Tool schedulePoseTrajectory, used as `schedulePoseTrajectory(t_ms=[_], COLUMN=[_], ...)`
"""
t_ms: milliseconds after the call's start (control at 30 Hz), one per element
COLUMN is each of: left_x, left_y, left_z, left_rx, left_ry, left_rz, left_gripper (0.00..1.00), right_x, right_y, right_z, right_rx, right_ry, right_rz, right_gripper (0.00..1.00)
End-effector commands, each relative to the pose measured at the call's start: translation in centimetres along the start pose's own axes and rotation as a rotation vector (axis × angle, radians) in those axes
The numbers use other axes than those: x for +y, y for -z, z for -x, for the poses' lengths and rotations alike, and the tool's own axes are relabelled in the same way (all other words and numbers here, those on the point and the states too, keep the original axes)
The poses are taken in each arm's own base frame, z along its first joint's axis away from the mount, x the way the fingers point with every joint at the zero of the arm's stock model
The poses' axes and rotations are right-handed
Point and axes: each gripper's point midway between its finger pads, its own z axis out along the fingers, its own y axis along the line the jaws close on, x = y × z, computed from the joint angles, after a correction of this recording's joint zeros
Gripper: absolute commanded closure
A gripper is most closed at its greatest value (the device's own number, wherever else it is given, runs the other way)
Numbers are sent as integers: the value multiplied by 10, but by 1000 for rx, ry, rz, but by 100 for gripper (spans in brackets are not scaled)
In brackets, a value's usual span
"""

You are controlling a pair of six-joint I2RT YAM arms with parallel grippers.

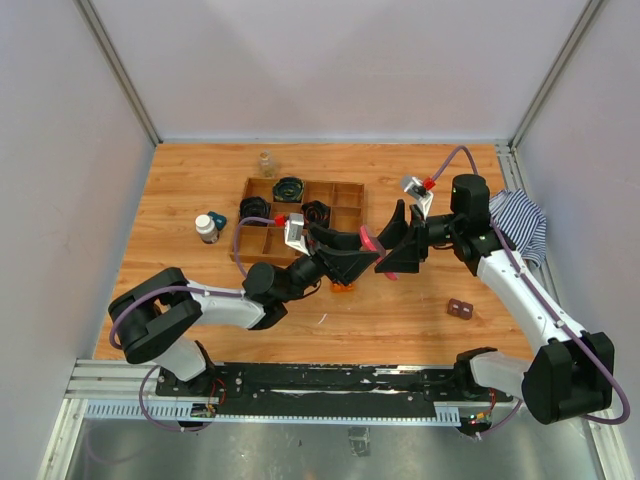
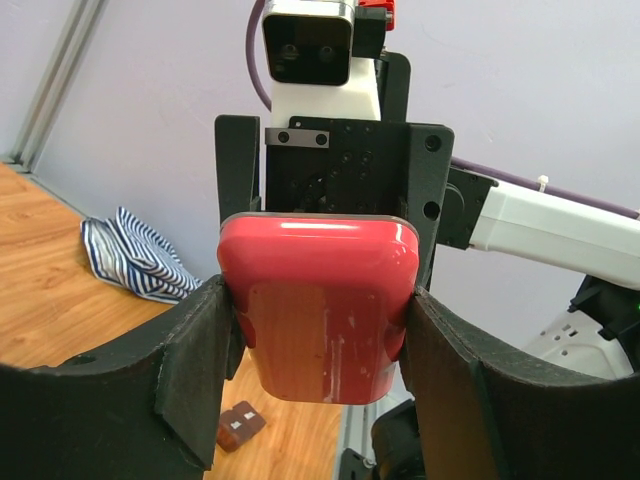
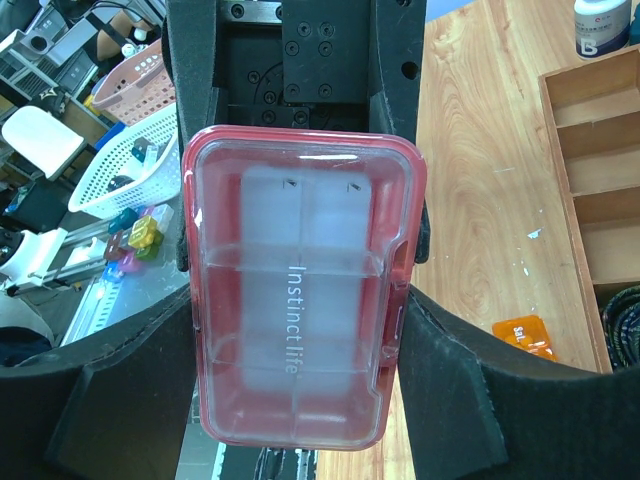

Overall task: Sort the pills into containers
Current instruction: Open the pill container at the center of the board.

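Near the front of the counter (image 1: pixel 400 320) lie a brown block (image 1: pixel 460 308) on the right and an orange block (image 1: pixel 343 287) nearer the middle. Above the orange block, off the counter, the pink box (image 3: pixel 295 300) hangs between the two arms. The left jaws pinch one end by its long sides and the right jaws pinch the other end, so both are closed on it. Its clear lid faces the right wrist camera and its pink base the left. Behind it sits the wooden tray (image 1: pixel 345 184). The dark-capped white bottle (image 1: pixel 206 227) stands just left of the tray and the clear vial (image 1: pixel 266 163) just beyond it. A striped cloth (image 1: pixel 522 225) lies at the right edge.
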Motion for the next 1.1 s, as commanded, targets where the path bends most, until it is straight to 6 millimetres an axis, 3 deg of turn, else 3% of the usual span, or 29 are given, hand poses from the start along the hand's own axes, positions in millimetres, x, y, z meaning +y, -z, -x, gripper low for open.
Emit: schedulePoseTrajectory(t_ms=[0, 167, 300, 700, 1067], left_x=[-51, -45, -36, -34, -34], left_y=[-3, 1, 6, 15, 14], left_z=[50, 46, 46, 47, 48], left_rx=[-198, -184, -169, -150, -157], left_ry=[-33, 9, 51, 83, 80], left_rz=[-201, -182, -162, -162, -158], left_gripper=[95, 100, 100, 100, 100], right_x=[10, 8, 9, 7, 4], right_y=[-6, -5, -4, -1, -4], right_z=[6, 8, 11, 10, 6], right_rx=[12, 9, 4, 0, 13], right_ry=[18, 17, 18, 5, -60], right_rz=[28, 5, -3, -8, -7], right_gripper=[44, 15, 4, 5, 23])
